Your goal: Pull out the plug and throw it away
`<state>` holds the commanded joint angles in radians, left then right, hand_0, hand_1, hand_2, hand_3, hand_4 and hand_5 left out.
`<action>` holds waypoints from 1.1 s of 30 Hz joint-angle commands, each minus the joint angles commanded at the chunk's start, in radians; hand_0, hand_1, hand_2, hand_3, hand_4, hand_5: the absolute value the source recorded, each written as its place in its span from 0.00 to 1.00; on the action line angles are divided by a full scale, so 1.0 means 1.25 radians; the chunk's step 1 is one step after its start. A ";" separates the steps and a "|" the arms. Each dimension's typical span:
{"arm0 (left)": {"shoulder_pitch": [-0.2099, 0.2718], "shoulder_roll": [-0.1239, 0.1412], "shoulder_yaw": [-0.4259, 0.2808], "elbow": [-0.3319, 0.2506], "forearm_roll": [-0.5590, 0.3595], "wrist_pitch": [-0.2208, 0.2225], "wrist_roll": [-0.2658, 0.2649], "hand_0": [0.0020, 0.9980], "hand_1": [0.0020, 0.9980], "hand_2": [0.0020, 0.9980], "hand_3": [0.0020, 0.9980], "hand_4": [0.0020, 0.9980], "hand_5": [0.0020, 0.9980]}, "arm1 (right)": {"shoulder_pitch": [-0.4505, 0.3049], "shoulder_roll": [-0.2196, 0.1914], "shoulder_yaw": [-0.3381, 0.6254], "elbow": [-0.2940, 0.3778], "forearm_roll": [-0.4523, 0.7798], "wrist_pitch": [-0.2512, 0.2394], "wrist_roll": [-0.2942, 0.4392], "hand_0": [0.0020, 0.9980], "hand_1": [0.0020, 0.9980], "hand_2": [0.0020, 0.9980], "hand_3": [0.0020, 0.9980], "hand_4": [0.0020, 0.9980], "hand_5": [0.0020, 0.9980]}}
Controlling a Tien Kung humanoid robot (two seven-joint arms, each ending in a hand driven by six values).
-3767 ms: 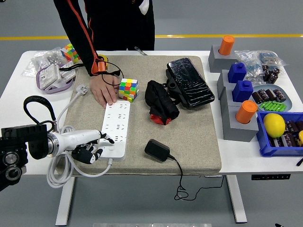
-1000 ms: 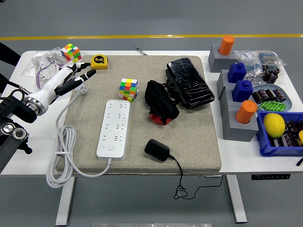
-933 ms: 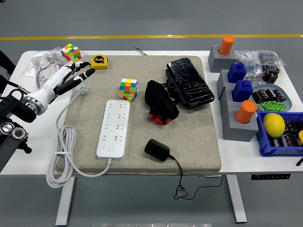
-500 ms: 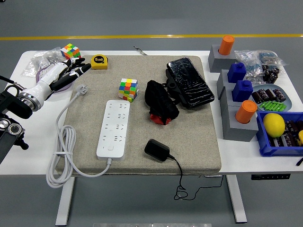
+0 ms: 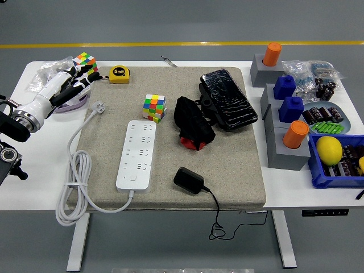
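Observation:
A white power strip [image 5: 136, 154] lies on the beige mat [image 5: 227, 170], with nothing plugged into it. Its white cable [image 5: 73, 182] coils at the left and ends in a plug [image 5: 98, 108] on the mat's left edge. A black adapter [image 5: 189, 180] lies on the mat to the right of the strip, and its black cord [image 5: 219, 219] hangs over the table's front edge. My left hand [image 5: 75, 79] is at the far left corner over a purple tray [image 5: 71, 103], with its fingers relaxed and empty. It is well away from the strip and the adapter.
On the mat are a colour cube [image 5: 154, 107], a black and red cloth [image 5: 193, 122] and a black wrapped pack [image 5: 227, 99]. A yellow tape measure [image 5: 118, 74] and a second cube [image 5: 83, 60] are at the back left. Grey blocks [image 5: 284, 151] and a blue bin [image 5: 335, 170] stand at the right.
The person who held the strip has gone. My left hand has left the strip's near end and moved up and left, past the white plug, to the purple tray.

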<state>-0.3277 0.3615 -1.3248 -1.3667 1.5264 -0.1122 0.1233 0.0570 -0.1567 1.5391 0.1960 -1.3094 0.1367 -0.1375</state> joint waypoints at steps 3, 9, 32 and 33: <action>0.007 -0.008 0.004 -0.007 -0.002 -0.002 0.000 0.83 0.94 0.94 0.93 1.00 1.00 | 0.000 0.000 0.002 0.000 -0.003 0.000 0.000 0.64 0.68 0.69 0.61 1.00 0.49; 0.000 -0.024 0.022 0.004 -0.012 0.005 -0.011 0.76 0.89 0.92 0.91 1.00 0.86 | 0.003 -0.003 0.003 0.003 -0.001 -0.001 0.001 0.64 0.68 0.69 0.61 1.00 0.49; -0.036 -0.021 0.061 0.042 -0.017 -0.002 -0.030 0.62 0.79 0.81 0.85 1.00 0.50 | -0.004 -0.009 -0.001 0.003 -0.004 0.000 0.000 0.64 0.68 0.69 0.61 1.00 0.49; -0.034 -0.021 0.061 0.042 -0.017 -0.002 -0.030 0.62 0.79 0.81 0.85 1.00 0.50 | -0.006 -0.008 0.001 0.003 -0.005 0.000 -0.001 0.64 0.68 0.69 0.61 1.00 0.49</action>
<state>-0.3706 0.3350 -1.2484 -1.3137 1.5049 -0.1146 0.0855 0.0499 -0.1663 1.5402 0.1998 -1.3152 0.1368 -0.1382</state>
